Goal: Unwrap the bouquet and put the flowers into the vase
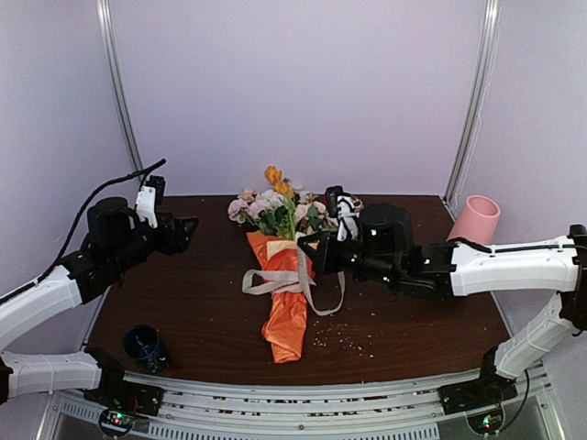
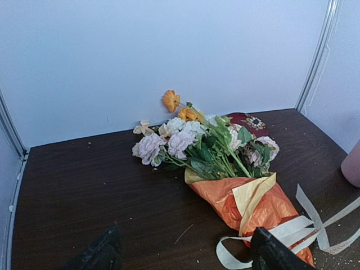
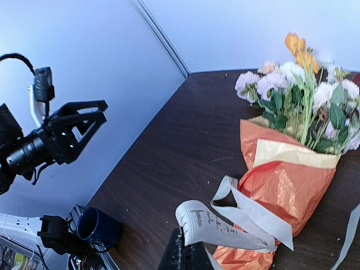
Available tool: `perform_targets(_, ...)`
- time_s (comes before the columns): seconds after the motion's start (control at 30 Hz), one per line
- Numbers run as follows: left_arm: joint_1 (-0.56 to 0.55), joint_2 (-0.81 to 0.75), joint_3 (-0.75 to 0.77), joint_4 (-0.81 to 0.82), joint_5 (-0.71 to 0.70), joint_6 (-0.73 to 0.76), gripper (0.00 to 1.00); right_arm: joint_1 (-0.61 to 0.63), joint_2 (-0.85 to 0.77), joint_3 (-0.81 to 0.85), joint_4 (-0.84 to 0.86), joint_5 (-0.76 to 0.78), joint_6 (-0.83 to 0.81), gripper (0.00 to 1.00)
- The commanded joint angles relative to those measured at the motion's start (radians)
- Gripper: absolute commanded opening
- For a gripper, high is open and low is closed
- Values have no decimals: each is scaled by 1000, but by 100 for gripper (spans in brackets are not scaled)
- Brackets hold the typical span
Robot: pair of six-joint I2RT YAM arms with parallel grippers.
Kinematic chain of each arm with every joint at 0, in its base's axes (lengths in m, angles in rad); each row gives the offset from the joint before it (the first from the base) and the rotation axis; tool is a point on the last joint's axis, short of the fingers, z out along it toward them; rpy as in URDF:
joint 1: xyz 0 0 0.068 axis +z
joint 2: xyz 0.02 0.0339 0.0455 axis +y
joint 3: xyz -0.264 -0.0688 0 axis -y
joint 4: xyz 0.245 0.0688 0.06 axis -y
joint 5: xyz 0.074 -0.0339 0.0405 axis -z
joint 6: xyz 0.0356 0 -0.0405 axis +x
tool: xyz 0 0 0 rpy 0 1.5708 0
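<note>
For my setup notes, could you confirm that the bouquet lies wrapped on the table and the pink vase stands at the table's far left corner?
Not quite: the pink vase stands at the right edge, not the left, as the top external view shows. The bouquet does lie wrapped on the table.

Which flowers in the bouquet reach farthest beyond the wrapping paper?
The orange flowers; they poke out past the pink and white blooms clustered nearer the orange paper.

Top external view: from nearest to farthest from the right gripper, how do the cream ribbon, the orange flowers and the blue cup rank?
1. Cream ribbon, at the right gripper, mid-table.
2. Orange flowers, farther back, by the wall.
3. Blue cup, near left corner.
</note>
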Motion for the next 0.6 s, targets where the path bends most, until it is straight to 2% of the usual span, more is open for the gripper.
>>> perform_targets(0.0, 1, -6, 19, 37, 26, -3, 81, -6, -115, 38, -13, 72, -111, 0)
perform_targets(0.2, 0, -20, 29, 34, 79, 5, 80, -11, -213, 150, -39, 103, -256, 0)
perform_targets(0.57, 0, -7, 125, 99, 319, -11, 81, -15, -142, 542, -125, -22, -428, 0)
